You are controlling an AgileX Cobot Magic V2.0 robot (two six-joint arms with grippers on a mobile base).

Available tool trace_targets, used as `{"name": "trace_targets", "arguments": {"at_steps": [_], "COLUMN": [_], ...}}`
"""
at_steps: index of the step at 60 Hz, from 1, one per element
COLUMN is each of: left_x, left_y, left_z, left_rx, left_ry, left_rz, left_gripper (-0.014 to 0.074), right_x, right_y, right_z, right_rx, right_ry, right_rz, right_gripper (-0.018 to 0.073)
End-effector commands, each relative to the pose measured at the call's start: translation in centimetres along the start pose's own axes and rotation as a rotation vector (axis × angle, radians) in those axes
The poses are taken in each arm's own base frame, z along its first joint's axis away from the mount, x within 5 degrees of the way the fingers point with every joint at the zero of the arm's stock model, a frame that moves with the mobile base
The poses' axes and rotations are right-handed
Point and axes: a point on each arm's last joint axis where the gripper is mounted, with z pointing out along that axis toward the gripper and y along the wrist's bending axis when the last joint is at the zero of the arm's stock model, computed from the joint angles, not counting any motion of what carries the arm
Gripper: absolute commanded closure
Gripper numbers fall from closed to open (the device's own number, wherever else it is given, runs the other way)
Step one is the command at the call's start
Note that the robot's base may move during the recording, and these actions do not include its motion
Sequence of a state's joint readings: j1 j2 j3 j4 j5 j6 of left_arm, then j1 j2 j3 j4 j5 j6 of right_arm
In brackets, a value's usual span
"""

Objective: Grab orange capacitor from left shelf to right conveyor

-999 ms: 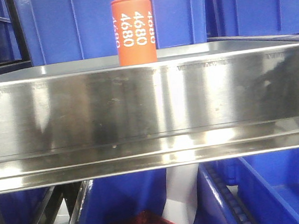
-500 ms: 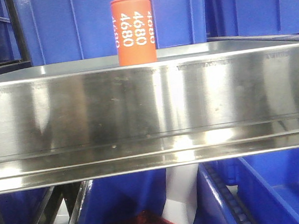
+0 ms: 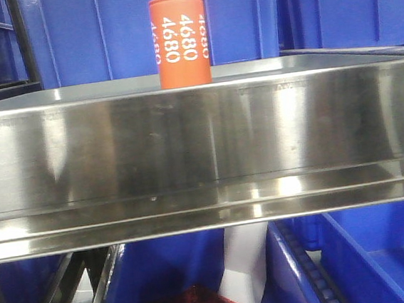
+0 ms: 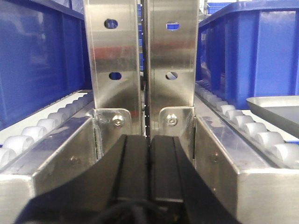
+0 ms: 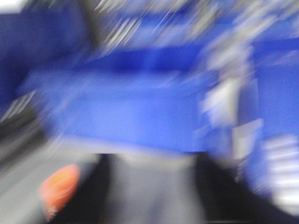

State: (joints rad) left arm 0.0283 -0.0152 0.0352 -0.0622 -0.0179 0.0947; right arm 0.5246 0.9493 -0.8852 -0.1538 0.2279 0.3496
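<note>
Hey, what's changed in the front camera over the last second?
Barely anything. The orange capacitor sits a touch further left in the front view, and reflections on the lip of the left shelf have shifted, probably the view drifting. The capacitor still stands upright on the shelf, untouched.

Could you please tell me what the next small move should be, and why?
Probably steer the right arm to centre the orange capacitor in its view: it stands upright, ungrasped, on the left shelf, and shows only low-left in the blurred right wrist view. The left pincer is shut.

Left gripper point(image 4: 149, 144), jaws together.
</note>
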Motion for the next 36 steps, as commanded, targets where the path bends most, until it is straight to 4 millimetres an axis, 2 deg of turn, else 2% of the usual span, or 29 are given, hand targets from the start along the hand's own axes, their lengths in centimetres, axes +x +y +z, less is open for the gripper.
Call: {"name": "trace_targets", "arguments": {"at_steps": [1, 7, 13, 25, 36], "left_x": [-0.2, -0.2, -0.2, -0.2, -0.2], "left_y": [0.0, 0.0, 0.0, 0.0, 0.0], "left_z": [-0.1, -0.1, -0.1, -0.1, -0.1], "left_rx": [-0.003, -0.003, -0.003, -0.003, -0.003], "left_ry": [-0.079, -0.079, -0.079, -0.079, -0.079], "left_rz": [-0.010, -0.010, -0.010, -0.010, -0.010], "left_gripper": [0.0722, 0.0722, 0.0722, 0.0722, 0.0722], "right_x": [-1.3, 0.0, 1.0, 3.1, 4.0], "right_y": [1.6, 2.9, 4.0, 4.4, 4.7], "right_z": [1.7, 4.6, 6.5, 9.1, 10.4], "right_rx": [-0.071, -0.110, -0.150, -0.154, -0.163], "right_ry": [-0.054, 0.014, 0.037, 0.108, 0.119], "right_rz": [-0.018, -0.032, -0.041, -0.051, -0.050], "right_gripper": [-0.0065, -0.0065, -0.0065, -0.0065, -0.0065]}}
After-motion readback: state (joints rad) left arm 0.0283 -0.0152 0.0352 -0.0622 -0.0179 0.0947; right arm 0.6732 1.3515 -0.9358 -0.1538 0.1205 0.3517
